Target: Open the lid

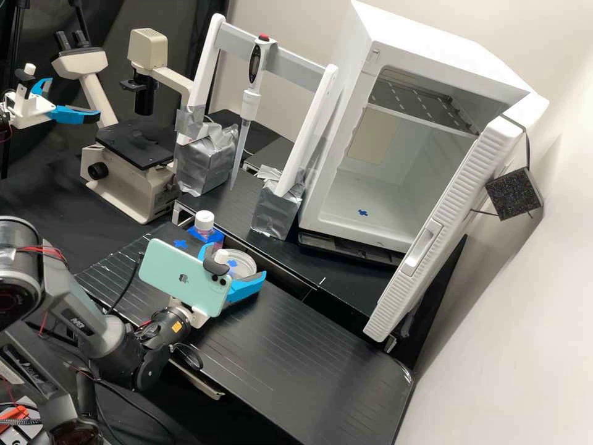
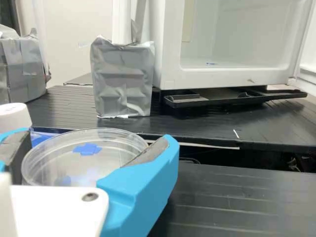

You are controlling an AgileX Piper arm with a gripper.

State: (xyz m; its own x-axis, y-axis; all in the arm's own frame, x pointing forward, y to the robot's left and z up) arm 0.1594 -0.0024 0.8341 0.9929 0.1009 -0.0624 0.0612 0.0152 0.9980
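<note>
Closed end effector (image 1: 236,262) around dish (image 2: 74,165), microscope (image 1: 136,145) in high view

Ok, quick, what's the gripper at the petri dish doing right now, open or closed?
Gripper: placed around the clear petri dish; it's closed on it.

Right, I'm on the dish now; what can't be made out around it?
- Near side of the clear dish: wrist view, behind the gripper's white body.
- Part of the dish's wall: high view, behind the phone.
- Any seam between dish and lid: wrist view, too fine to tell.
- White bottle cap: wrist view, partly cut off by the edge.
</note>
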